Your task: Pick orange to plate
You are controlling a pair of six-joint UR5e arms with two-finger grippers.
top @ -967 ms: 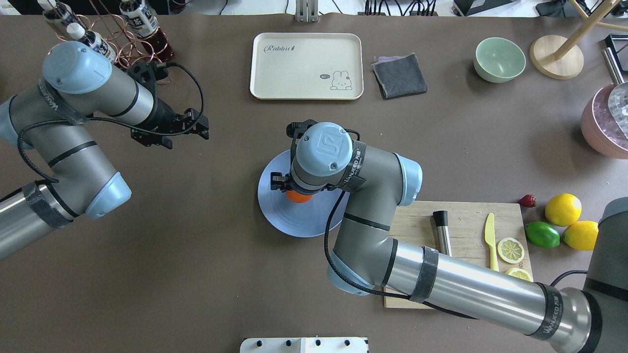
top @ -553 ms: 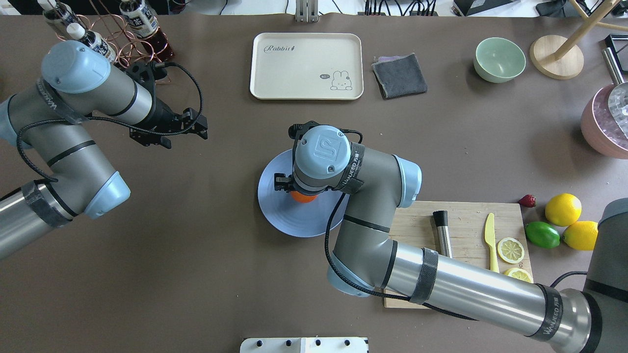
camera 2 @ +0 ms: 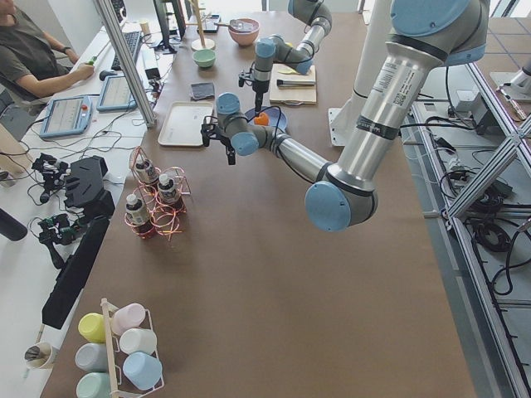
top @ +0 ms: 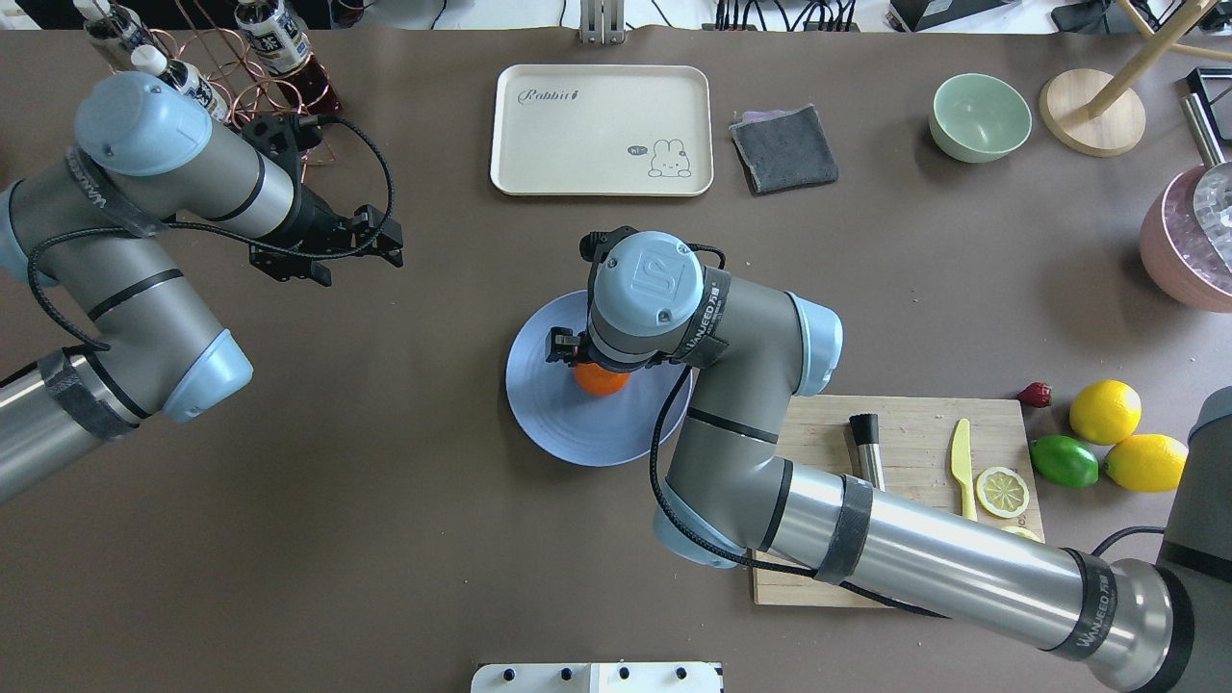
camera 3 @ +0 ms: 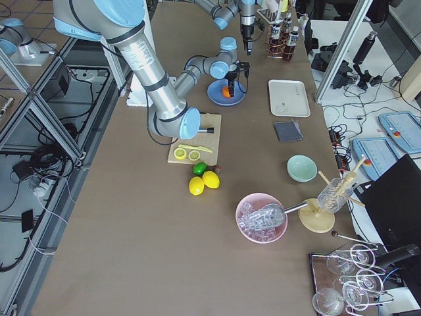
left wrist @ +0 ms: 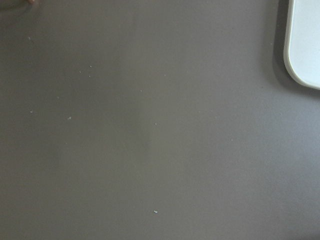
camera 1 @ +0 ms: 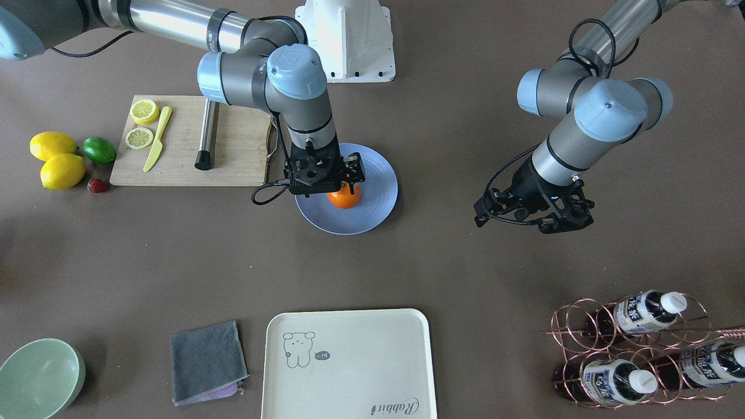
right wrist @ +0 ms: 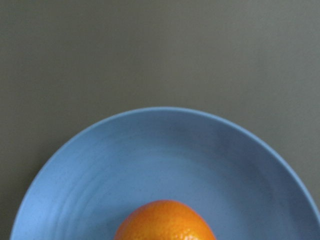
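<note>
The small orange is at the middle of the periwinkle-blue plate, low enough that I cannot tell whether it rests on it. My right gripper points straight down and is open above the orange, a dark finger crossing the fruit's top. From overhead the right wrist hides most of the orange and part of the plate. The right wrist view shows the orange at the bottom edge with the plate under it. My left gripper hovers open and holds nothing, far to the plate's side.
A cutting board with knife, lemon slices and a steel tool lies beside the plate. Lemons and a lime sit beyond it. The cream tray, grey cloth, green bowl and bottle rack line the far edge.
My right arm has shifted a little to the right over the plate; whether the orange rests on the plate I cannot tell. The left arm has drifted slightly toward the far edge.
</note>
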